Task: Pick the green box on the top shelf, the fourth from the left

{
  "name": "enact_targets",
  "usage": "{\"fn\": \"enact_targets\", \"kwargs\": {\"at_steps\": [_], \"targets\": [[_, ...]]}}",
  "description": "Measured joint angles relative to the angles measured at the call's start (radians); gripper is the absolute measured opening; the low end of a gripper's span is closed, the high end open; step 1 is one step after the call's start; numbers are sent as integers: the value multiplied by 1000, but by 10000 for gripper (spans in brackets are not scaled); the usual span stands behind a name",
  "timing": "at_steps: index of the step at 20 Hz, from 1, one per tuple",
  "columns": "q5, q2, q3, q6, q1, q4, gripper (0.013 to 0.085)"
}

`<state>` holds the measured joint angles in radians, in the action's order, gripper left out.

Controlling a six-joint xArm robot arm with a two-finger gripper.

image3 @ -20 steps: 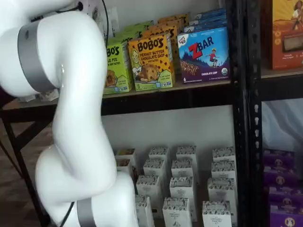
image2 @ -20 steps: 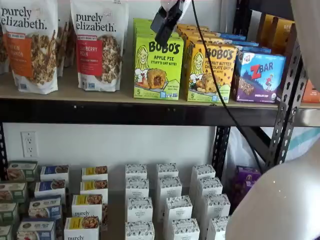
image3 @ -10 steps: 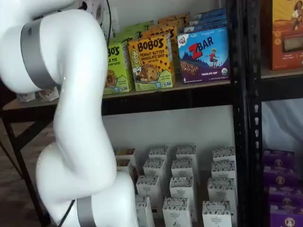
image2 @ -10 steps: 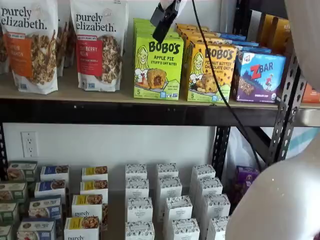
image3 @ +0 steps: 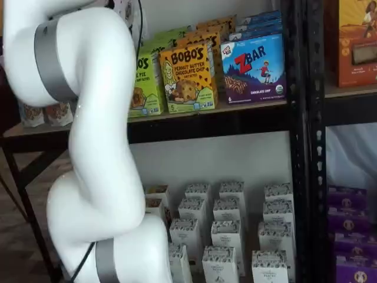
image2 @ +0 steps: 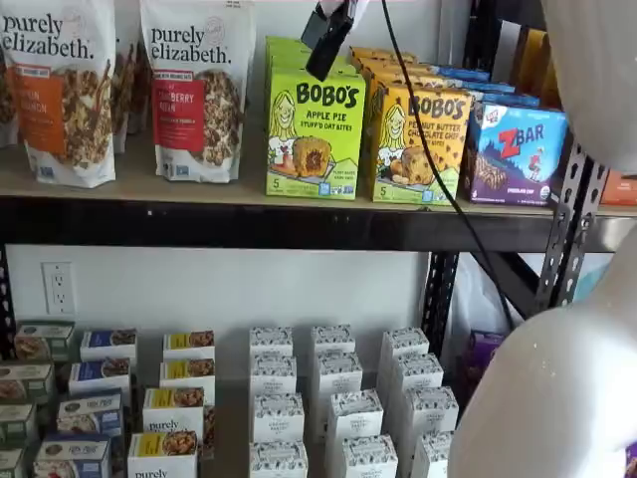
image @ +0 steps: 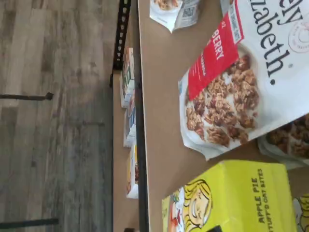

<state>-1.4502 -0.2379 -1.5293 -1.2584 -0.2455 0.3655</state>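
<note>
The lime-green Bobo's Apple Pie box (image2: 315, 132) stands upright on the top shelf (image2: 199, 189), between a Purely Elizabeth bag and the orange-yellow Bobo's box. It also shows in the wrist view (image: 231, 198) and, partly hidden by the arm, in a shelf view (image3: 144, 82). My gripper (image2: 324, 42) hangs from the view's top edge, its black fingers just above and in front of the green box's top edge. The fingers show side-on with no plain gap, and nothing is in them.
A Purely Elizabeth cranberry bag (image2: 194, 90) stands left of the green box. The orange-yellow Bobo's box (image2: 416, 144) and a blue ZBar box (image2: 518, 149) stand to its right. Small white cartons (image2: 338, 408) fill the lower level. The white arm (image3: 88, 147) blocks much of a shelf view.
My gripper has risen a little, toward the view's top edge, and now covers less of the green box's front. The arm has shifted slightly. The boxes have not moved.
</note>
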Motion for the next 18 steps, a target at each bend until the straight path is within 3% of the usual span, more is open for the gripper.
{"fn": "enact_targets", "kwargs": {"at_steps": [6,18], "targets": [[10,41,-27,-11,3,-35,850],[-56,119,-85,-28,6,-95,850]]}}
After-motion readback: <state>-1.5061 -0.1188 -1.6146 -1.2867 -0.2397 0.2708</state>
